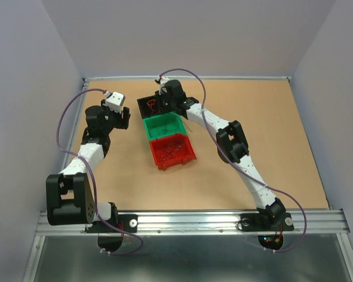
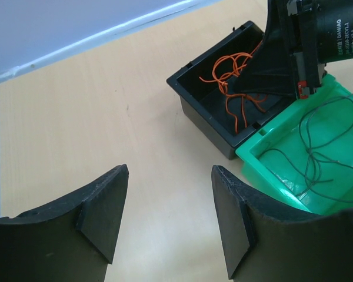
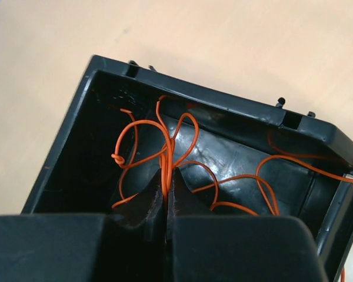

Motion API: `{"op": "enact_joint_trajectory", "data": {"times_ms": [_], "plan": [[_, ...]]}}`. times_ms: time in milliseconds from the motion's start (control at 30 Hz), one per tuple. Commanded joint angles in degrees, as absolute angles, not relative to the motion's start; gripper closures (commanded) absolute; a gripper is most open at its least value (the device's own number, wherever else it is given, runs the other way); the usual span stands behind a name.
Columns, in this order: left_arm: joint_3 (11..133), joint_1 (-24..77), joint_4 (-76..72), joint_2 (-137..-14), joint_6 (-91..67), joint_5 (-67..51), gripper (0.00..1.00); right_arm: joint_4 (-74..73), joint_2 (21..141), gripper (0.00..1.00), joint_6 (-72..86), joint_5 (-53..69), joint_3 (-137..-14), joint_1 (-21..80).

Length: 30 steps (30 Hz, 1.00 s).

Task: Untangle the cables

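Tan table (image 2: 94, 106) is all that lies under the left gripper (image 2: 169, 214), whose fingers are spread wide with nothing between them. It hovers well apart from the bins, on their left. To its right stands the black bin (image 2: 207, 120), and in it the orange cables (image 3: 165, 150) lie as a loose tangle of loops. The right gripper (image 3: 166, 187) reaches down into that bin, its fingers pressed together on several orange strands, which run on from the pinch toward the far wall and fan out to both sides. The right arm is therefore far the nearer, and a pull would likely follow those strands. In front of it, touching the black bin, the green bin (image 2: 254, 154) holds thin dark cables (image 2: 309, 138), with neither gripper on them.
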State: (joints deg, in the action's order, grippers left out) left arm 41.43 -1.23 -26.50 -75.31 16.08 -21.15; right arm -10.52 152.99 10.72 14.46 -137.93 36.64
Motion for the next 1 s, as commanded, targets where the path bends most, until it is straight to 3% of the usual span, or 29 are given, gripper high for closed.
{"op": "enact_joint_trajectory", "data": {"times_ms": [0,433,533,700,833,967], "plan": [[44.65,-1.67,-26.46,-75.94,16.96,-23.90,0.30,-22.92,148.81,0.99,8.97,8.63,-135.88,37.44],[44.82,-1.32,-24.70,-76.73,18.10,-26.63,0.30,-36.99,144.40,0.97,5.45,0.89,-132.01,40.96],[45.17,-0.88,-24.35,-77.25,18.54,-26.81,0.30,-38.15,144.23,0.74,4.93,-2.98,-131.31,40.96],[45.18,-0.70,-24.08,-77.78,19.25,-27.25,0.30,-37.18,139.94,0.65,4.13,-3.26,-131.48,40.96],[45.00,-0.62,-24.17,-77.52,19.60,-27.68,0.30,-36.56,136.41,0.65,4.48,-3.16,-133.85,40.96],[44.74,-0.70,-24.34,-77.26,19.86,-28.30,0.30,-35.77,132.28,0.55,4.22,-4.13,-133.33,40.96]]}}
